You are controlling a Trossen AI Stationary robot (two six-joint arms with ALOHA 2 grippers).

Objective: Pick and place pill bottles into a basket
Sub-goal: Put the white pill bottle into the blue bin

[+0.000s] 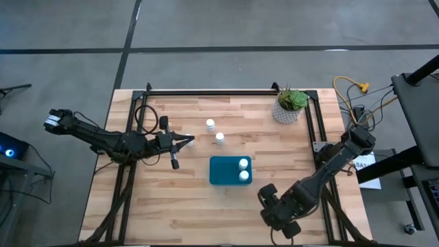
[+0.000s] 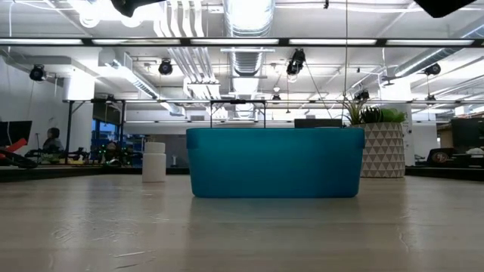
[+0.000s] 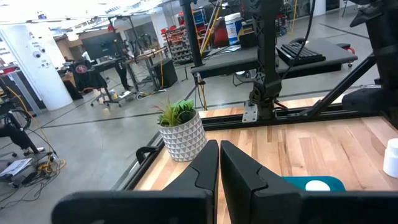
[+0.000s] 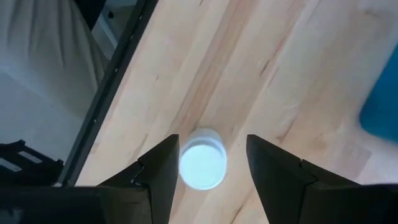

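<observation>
Counting bottles: two small white capped pill bottles in teal rectangular basket, three beyond left gripper
Right gripper: spread, straddling sixth bottle
Left gripper: pinched, empty
Surface: light wooden table

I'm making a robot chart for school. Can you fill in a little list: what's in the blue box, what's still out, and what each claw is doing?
In the box: two small white round-capped pill bottles inside the teal-blue rectangular basket
Still out: three white bottles on the wooden table, plus one under the right claw
Left claw: shut, empty, left of the basket
Right claw: open, above a white bottle
Extra: white patterned plant pot in the far right corner
</observation>
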